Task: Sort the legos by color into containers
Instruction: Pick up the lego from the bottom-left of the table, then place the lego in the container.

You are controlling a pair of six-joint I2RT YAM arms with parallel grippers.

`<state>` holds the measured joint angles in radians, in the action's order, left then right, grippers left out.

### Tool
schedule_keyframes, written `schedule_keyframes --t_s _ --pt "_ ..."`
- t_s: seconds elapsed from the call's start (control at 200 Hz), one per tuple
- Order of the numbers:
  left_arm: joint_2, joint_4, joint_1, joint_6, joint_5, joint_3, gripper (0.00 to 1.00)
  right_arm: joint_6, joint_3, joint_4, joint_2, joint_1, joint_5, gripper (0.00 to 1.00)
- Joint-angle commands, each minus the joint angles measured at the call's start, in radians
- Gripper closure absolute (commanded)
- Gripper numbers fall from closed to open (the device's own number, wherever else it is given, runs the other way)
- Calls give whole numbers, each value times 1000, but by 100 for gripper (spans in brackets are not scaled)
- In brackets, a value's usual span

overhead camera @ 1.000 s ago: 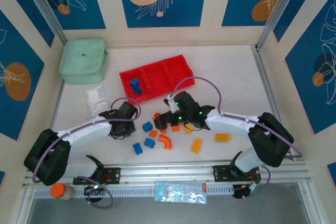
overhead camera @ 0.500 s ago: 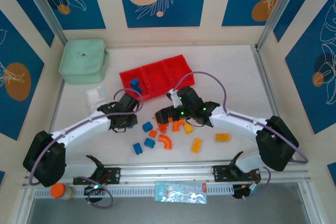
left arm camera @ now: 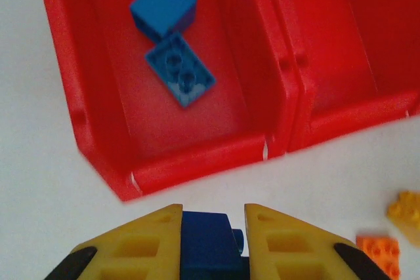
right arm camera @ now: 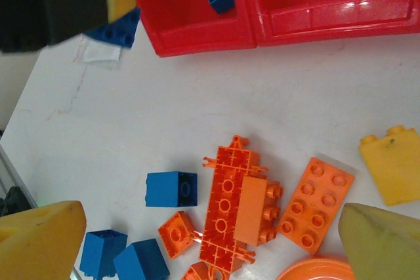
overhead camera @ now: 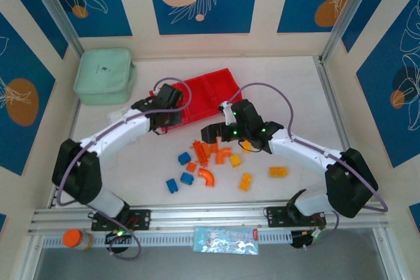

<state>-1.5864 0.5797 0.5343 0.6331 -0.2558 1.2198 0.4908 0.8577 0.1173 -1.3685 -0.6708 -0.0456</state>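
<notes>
The left gripper (left arm camera: 211,213) clenches its fingers (left arm camera: 147,244) on a blue brick (left arm camera: 207,244) just short of the red tray (left arm camera: 197,163), so an early release risks dropping it onto the tabletop (left arm camera: 39,181) outside the tray's blue-brick compartment (left arm camera: 128,119), while the right gripper (right arm camera: 210,227) hangs wide open, empty.

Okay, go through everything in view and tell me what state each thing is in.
Left end effector, shut on a blue brick.
Right end effector, open, above the loose bricks.
Tray, left-end compartment holds two blue bricks; the other two look empty.
Loose bricks, unsorted on the table.
Pouch, lying flat, looks closed.
</notes>
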Motion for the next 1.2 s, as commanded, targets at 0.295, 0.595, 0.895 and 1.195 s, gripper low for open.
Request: schedule_keyframes --t_s 0.295,0.595,0.895,1.195 --pt "-325 -44 -120 -53 29 283 77 9 10 -13 16 58 -34 1" --pt "-413 -107 -154 -37 82 331 66 2 25 -10 2 65 -45 1" --pt "-387 -92 -167 -44 110 337 61 5 34 -10 0 65 -60 1" --pt "-252 -72 -168 -61 140 282 61 -7 28 -16 13 51 -85 1"
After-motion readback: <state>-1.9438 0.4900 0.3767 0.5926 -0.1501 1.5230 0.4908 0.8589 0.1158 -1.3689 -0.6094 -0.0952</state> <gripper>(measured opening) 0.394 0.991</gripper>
